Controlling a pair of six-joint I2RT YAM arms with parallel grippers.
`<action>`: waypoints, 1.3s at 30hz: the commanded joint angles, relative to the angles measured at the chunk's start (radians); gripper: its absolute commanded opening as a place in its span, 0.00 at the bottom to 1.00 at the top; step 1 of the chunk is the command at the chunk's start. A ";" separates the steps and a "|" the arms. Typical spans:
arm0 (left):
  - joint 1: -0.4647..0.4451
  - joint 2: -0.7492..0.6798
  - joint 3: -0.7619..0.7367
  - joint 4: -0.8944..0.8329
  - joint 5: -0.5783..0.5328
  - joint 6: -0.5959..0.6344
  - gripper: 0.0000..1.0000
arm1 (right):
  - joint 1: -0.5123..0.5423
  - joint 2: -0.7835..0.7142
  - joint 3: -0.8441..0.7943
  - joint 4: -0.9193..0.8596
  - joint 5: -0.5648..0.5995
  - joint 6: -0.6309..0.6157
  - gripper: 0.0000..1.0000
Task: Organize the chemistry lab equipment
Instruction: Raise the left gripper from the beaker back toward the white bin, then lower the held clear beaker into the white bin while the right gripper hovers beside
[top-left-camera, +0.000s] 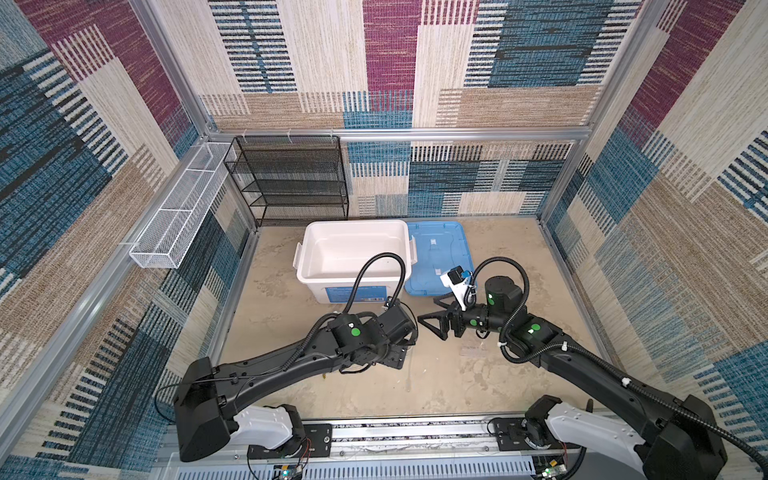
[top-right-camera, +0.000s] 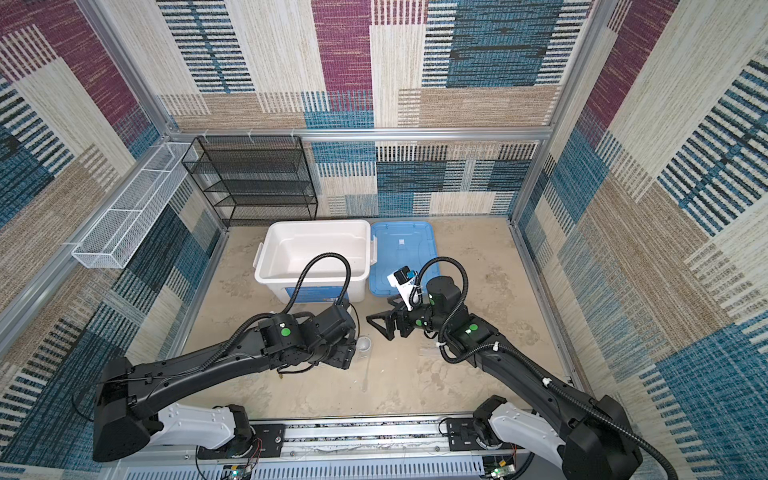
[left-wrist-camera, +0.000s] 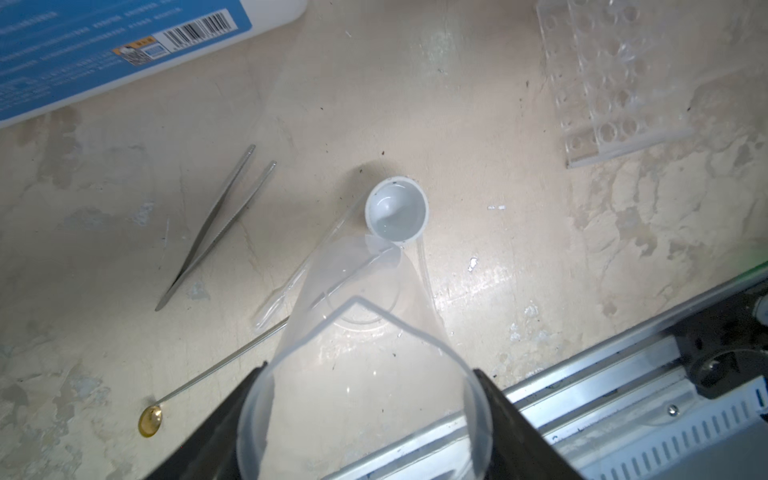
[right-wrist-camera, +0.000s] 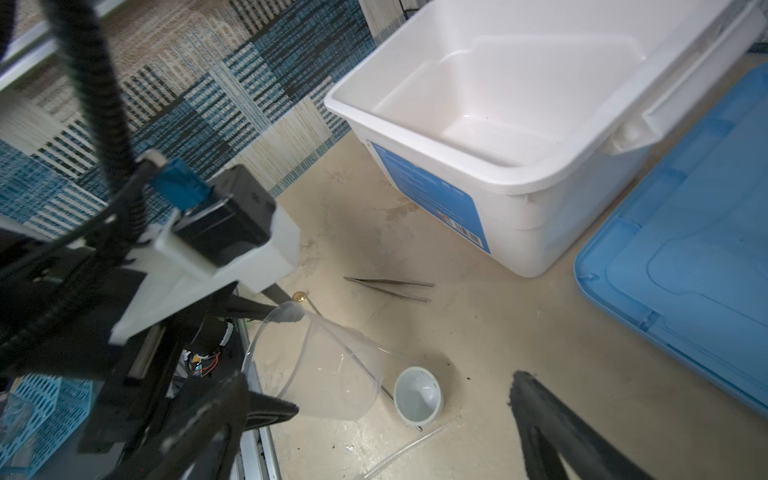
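A clear beaker (left-wrist-camera: 353, 374) is held slightly tilted above the beige floor, and the two black fingers of my left gripper (left-wrist-camera: 370, 370) press its walls just below the rim. The beaker (right-wrist-camera: 320, 365) also shows in the right wrist view. A small white cup (left-wrist-camera: 397, 212) stands at the beaker's spout, also seen as the cup (top-right-camera: 364, 344). Metal tweezers (left-wrist-camera: 216, 226), a thin metal rod (left-wrist-camera: 216, 365) with a golden spoon end and a clear tube rack (left-wrist-camera: 611, 83) lie around them. My right gripper (top-left-camera: 428, 309) hovers open and empty nearby.
The open white bin (top-left-camera: 353, 224) stands behind the arms, its blue lid (top-left-camera: 440, 249) flat to its right. A black mesh shelf (top-left-camera: 291, 178) and a white wire basket (top-left-camera: 178, 216) sit at the back left. The arms' metal rail (top-left-camera: 374, 432) runs along the front.
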 joint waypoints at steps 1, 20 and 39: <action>0.047 -0.048 0.016 -0.052 0.000 0.026 0.73 | 0.000 -0.033 0.023 0.045 -0.072 -0.019 0.99; 0.647 0.164 0.590 -0.154 0.260 0.401 0.71 | 0.001 0.286 0.446 0.110 0.019 0.059 0.99; 0.869 0.671 0.932 -0.133 0.149 0.501 0.68 | 0.061 0.775 0.897 -0.110 0.209 0.007 1.00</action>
